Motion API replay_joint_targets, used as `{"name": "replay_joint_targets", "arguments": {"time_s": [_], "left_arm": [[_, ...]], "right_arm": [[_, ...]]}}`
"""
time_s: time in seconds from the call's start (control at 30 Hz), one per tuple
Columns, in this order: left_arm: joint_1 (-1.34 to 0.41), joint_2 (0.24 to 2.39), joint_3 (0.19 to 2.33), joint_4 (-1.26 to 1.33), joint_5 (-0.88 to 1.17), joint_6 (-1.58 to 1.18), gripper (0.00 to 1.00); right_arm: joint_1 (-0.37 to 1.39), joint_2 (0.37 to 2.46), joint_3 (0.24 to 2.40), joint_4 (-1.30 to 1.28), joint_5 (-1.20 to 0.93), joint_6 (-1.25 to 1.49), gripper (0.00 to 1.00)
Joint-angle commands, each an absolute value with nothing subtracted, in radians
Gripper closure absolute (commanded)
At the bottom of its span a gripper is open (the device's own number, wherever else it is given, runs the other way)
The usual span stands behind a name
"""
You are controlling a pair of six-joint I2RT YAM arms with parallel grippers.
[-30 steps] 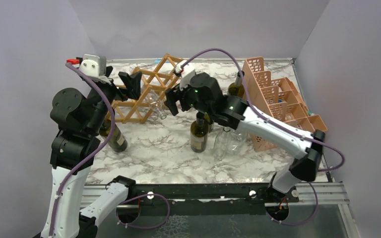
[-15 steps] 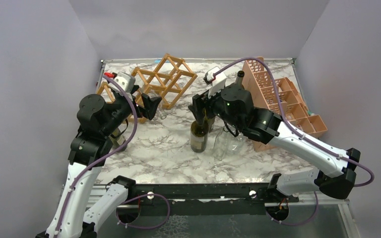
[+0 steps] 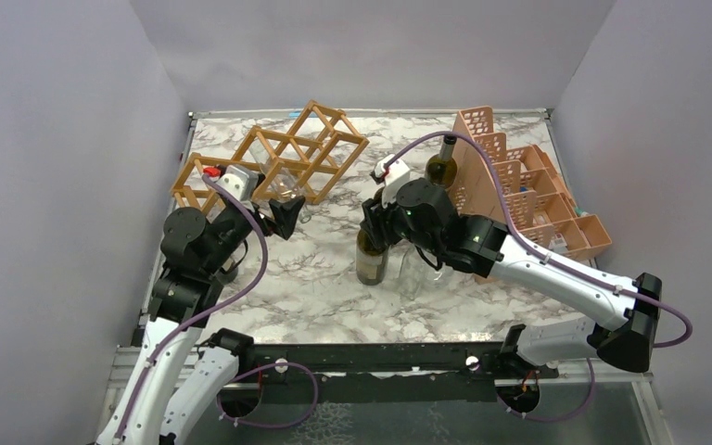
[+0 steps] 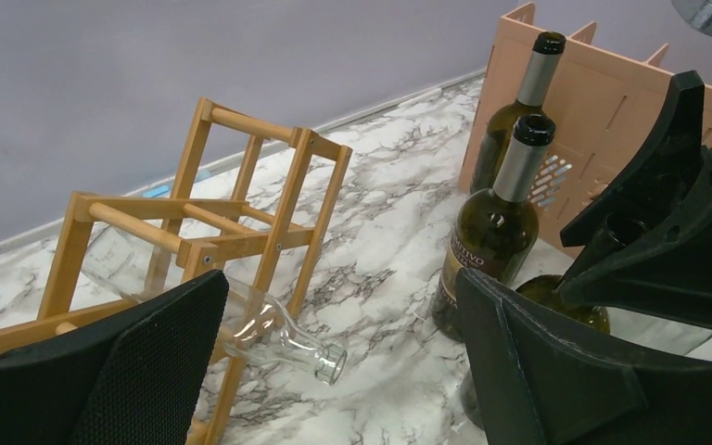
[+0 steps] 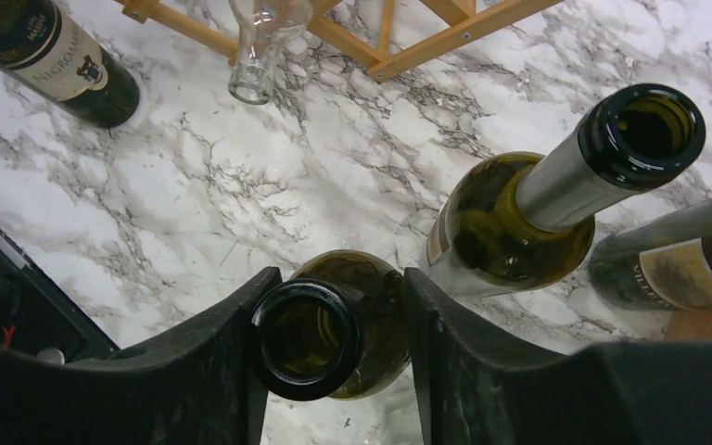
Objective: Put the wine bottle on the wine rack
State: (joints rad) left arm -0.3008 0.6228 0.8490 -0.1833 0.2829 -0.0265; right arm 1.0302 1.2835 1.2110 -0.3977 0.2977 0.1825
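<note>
Bottle in reach: the right gripper [image 5: 338, 306] straddles the neck of the green wine bottle [image 5: 306, 338], its jaws spread with a sliver of gap showing on one side. The grasp looks begun, not yet clamped. The bottle stands on the marble table [image 3: 269, 297] to the right of the wine rack [image 4: 250, 243] and nearer the arms, well apart from it. Its long axis runs straight up, open mouth to the ceiling. The left gripper [image 4: 338, 315] hangs just in front of the rack, jaws wide, holding nothing. Next, by my reckoning: close on the neck, lift, tip the bottle level and feed it base first into a free cell beside the clear bottle [image 4: 278, 336] already lying in the rack.
</note>
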Motion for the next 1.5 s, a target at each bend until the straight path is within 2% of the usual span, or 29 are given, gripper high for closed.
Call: {"name": "replay_joint_targets", "arguments": {"time_s": [0.0, 0.23, 0.4, 0.57, 0.77, 1.2, 1.47], "left_arm": [[-0.301, 0.627, 0.824, -0.115, 0.333, -0.039, 0.01], [-0.301, 0.638, 0.781, -0.105, 0.471, -0.01, 0.01], [-0.301, 0.67, 0.742, -0.096, 0.67, -0.002, 0.01], [-0.302, 0.729, 0.692, -0.031, 0.816, -0.043, 0.01], [-0.34, 0.795, 0.623, 0.203, 0.868, -0.111, 0.01], [-0.388, 0.814, 0.538, 0.285, 1.034, -0.055, 0.01], [-0.402, 0.817, 0.54, 0.275, 0.939, -0.055, 0.01]], "right_arm": [[1.031, 1.287, 1.205, -0.362, 0.247, 0.161, 0.51], [1.03, 1.273, 1.196, -0.336, 0.208, 0.118, 0.83], [1.03, 1.269, 1.208, -0.309, 0.166, 0.095, 0.98], [1.03, 1.253, 1.209, -0.273, 0.114, 0.083, 0.99], [1.029, 1.211, 1.174, -0.185, 0.018, 0.067, 0.99], [1.03, 1.175, 1.184, -0.096, -0.082, 0.068, 0.99], [1.029, 1.165, 1.226, -0.074, -0.176, 0.074, 0.99]]}}
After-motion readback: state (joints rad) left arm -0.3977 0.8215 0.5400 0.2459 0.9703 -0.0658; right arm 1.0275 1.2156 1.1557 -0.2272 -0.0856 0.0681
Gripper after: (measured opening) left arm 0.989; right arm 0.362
